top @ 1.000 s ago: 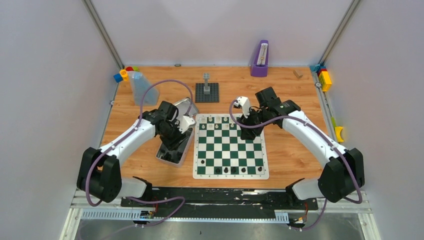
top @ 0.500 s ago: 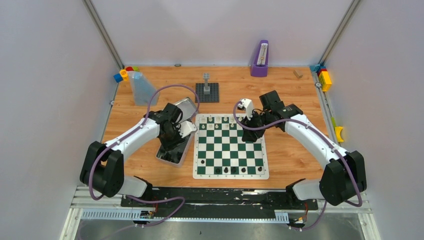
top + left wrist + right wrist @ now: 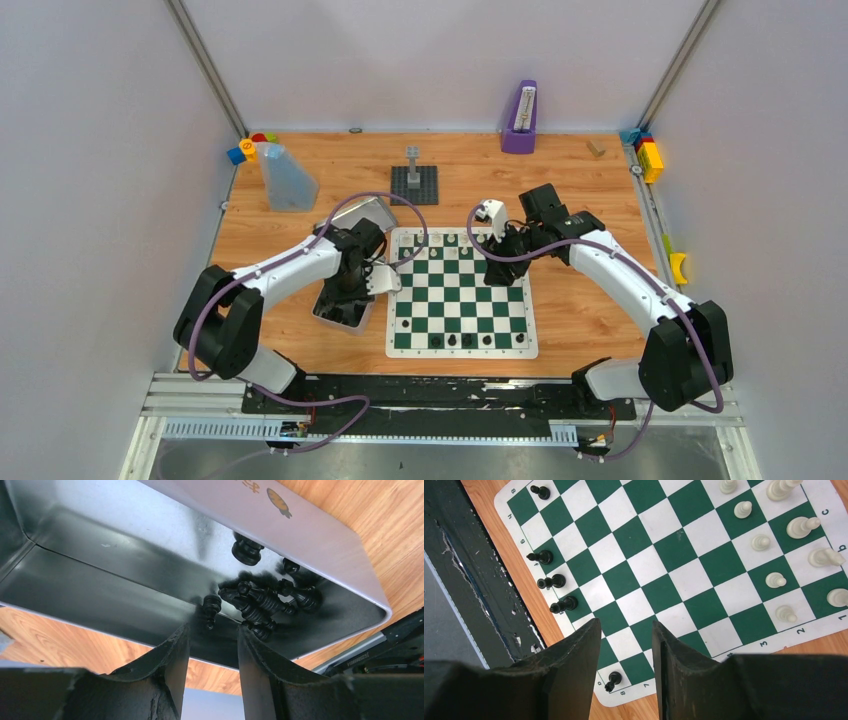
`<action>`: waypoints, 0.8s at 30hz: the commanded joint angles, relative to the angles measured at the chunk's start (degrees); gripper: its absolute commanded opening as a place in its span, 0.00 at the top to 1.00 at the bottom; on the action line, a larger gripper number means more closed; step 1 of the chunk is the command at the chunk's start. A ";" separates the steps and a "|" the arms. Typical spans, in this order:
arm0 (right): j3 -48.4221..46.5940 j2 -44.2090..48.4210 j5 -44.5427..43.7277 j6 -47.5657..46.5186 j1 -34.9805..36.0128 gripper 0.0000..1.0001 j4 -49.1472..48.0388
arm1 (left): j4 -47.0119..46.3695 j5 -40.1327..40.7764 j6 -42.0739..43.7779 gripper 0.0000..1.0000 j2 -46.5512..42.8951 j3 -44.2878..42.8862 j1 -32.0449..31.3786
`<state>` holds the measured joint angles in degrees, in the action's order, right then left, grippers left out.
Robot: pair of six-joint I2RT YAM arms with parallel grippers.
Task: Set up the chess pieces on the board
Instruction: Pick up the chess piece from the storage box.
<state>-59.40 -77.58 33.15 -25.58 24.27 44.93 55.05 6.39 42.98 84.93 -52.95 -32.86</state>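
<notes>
In the left wrist view, several black chess pieces (image 3: pixel 265 600) lie in a heap in the near corner of a silver tin (image 3: pixel 320 535). My left gripper (image 3: pixel 212 630) hangs open just above them. A black pawn (image 3: pixel 211 605) lies just beyond its fingertips, and nothing is between them. In the top view, my left gripper (image 3: pixel 350 290) is over the tin (image 3: pixel 335 315), left of the board (image 3: pixel 460 300). My right gripper (image 3: pixel 624 627) is open and empty above the board (image 3: pixel 659 550). White pieces (image 3: pixel 769 580) fill its far rows and black pieces (image 3: pixel 551 582) stand along its near row.
A grey brick tower on a dark baseplate (image 3: pixel 414 183) stands beyond the board. A translucent blue container (image 3: pixel 285 178) is at the far left, a purple object (image 3: pixel 519 118) at the back. Coloured blocks (image 3: pixel 648 155) sit at the right edge.
My left gripper has moved nearer and turned over the tin, its jaws narrowing. My right gripper barely moved over the board.
</notes>
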 commanded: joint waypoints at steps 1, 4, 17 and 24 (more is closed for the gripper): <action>0.23 1.23 1.57 -0.17 -0.20 0.57 -1.77 | 1.81 3.38 3.57 0.52 1.05 -0.86 -1.03; 0.24 1.01 1.66 -0.17 -0.27 0.57 -1.85 | 2.09 3.98 4.31 0.52 2.27 -0.69 -1.38; 0.51 0.59 1.63 -0.32 -0.27 0.58 -1.77 | 0.55 5.46 6.11 0.53 5.62 0.05 -1.86; 0.59 0.07 1.58 -0.33 -0.27 0.58 -1.70 | -1.41 6.39 6.94 0.55 6.30 1.71 -1.93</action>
<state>-58.89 -77.58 33.15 -25.58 24.27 44.91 55.16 11.75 48.01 90.56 -52.36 -34.48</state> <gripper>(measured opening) 0.424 0.458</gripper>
